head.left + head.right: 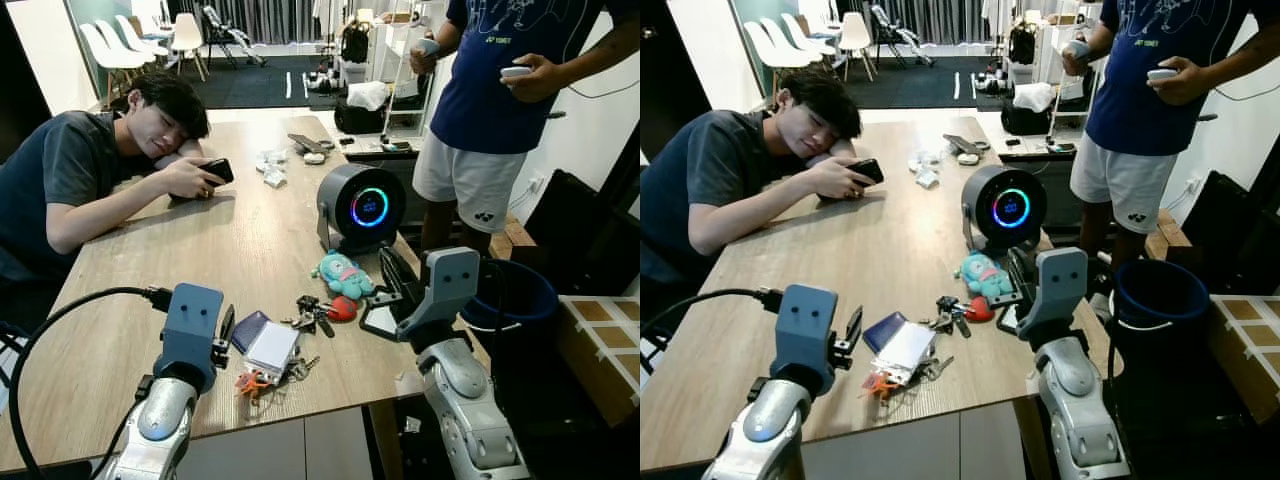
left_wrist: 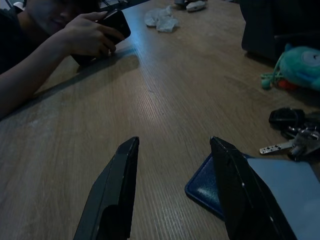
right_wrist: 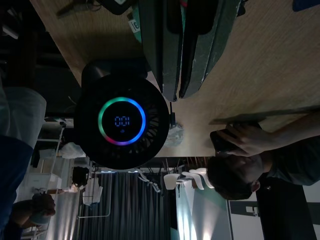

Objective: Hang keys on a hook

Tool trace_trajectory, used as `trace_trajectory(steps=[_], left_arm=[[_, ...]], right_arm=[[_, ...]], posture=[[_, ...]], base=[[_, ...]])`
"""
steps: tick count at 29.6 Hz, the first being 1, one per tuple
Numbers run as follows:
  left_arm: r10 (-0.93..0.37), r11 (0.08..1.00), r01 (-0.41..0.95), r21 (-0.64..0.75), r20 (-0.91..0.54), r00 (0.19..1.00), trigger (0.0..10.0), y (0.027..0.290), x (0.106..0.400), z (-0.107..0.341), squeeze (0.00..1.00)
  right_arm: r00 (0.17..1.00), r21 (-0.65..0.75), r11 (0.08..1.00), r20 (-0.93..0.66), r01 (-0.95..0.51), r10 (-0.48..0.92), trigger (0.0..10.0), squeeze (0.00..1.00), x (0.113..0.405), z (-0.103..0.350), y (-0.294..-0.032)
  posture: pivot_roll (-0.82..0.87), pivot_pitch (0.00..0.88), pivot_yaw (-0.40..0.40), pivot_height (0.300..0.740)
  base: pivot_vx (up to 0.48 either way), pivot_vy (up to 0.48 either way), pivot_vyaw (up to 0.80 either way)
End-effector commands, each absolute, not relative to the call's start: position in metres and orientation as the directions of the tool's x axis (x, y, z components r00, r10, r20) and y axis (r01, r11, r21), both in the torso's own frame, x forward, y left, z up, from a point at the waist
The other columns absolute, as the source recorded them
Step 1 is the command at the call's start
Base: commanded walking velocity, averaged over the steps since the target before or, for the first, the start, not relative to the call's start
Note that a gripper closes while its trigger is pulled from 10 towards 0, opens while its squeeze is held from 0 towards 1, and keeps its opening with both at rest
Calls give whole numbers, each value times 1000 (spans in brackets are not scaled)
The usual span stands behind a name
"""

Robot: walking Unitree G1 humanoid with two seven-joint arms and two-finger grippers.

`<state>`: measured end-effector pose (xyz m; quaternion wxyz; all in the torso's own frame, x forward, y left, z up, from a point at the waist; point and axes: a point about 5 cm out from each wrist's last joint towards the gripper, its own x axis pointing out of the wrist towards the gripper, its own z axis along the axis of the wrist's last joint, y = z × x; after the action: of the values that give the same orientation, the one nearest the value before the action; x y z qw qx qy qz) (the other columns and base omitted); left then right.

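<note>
A bunch of keys (image 1: 312, 314) with a red tag (image 1: 342, 308) lies on the wooden table (image 1: 250, 240) near its front edge. A teal plush charm (image 1: 344, 275) lies just behind the bunch. My left gripper (image 2: 174, 146) is open and hovers low over the table, left of the keys, beside a blue card holder (image 2: 206, 184) topped by a white card (image 1: 272, 347). My right gripper (image 3: 174, 95) is shut with nothing in it. It sits right of the keys and points at a round black fan (image 3: 122, 122).
The fan (image 1: 364, 206) with a glowing ring stands behind the plush. A person (image 1: 90, 175) rests on the table's left side holding a phone (image 1: 217, 171). Another person (image 1: 500, 100) stands at the right. A blue bucket (image 1: 525, 290) sits off the table's right edge.
</note>
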<state>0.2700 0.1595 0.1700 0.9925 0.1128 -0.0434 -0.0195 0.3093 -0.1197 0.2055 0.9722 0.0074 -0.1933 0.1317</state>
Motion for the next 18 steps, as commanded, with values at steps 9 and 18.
trace_trajectory(steps=[9,18], left_arm=[[-206,937,223,269,-92,974,10000,144,266,146,0],[-365,908,371,196,-68,929,10000,124,260,157,0]], right_arm=[[904,-39,960,329,-276,273,10000,0,310,196,-121],[931,-64,986,325,-154,167,10000,0,321,201,-151]], posture=[[98,108,29,740],[90,117,39,740]], base=[[0,0,0],[0,0,0]])
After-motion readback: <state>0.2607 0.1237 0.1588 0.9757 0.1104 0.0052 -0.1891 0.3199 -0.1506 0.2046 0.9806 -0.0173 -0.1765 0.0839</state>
